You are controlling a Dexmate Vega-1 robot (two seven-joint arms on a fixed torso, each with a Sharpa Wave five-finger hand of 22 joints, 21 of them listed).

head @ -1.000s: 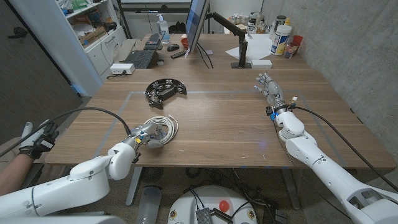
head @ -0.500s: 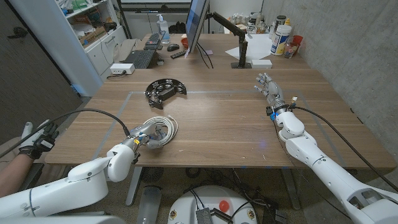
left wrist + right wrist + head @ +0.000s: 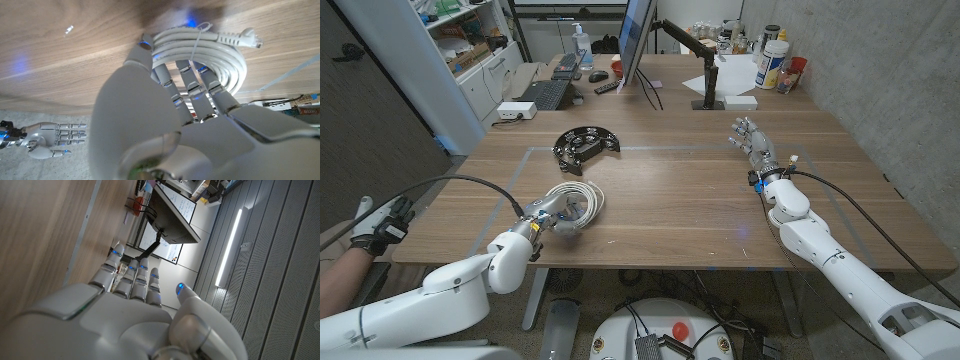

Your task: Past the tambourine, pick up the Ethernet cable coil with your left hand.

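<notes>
- Head view: white coiled Ethernet cable (image 3: 577,199) is held low at the wooden table (image 3: 670,200), nr its front-left edge, by the left hand (image 3: 548,219), whose fingers are already in and over the coil's near side. Black half-round tambourine (image 3: 586,145) sits further back, well apart from the coil, so the coil is on the robot's side of it, not past it as the task words it. Right hand (image 3: 752,141) stands well apart on the far right, fingers straight and apart, holding nothing; left arm is by far the nearer.
- Left wrist view: left hand (image 3: 170,125) w/ fingers (image 3: 192,92) threaded through the middle of the cable coil (image 3: 220,55), touching the inner loops; thumb side lies against the outer rim. Coil's plug end (image 3: 247,35) and a thin tie stick out on the side away from the hand. Fingers part-curled on the loops; they hold the coil; whether it rests on the wood or is clear of it cannot be told.
- Right wrist view: right hand (image 3: 125,305) extended, fingers side by side, nothing betw. them; table surface alongside.
</notes>
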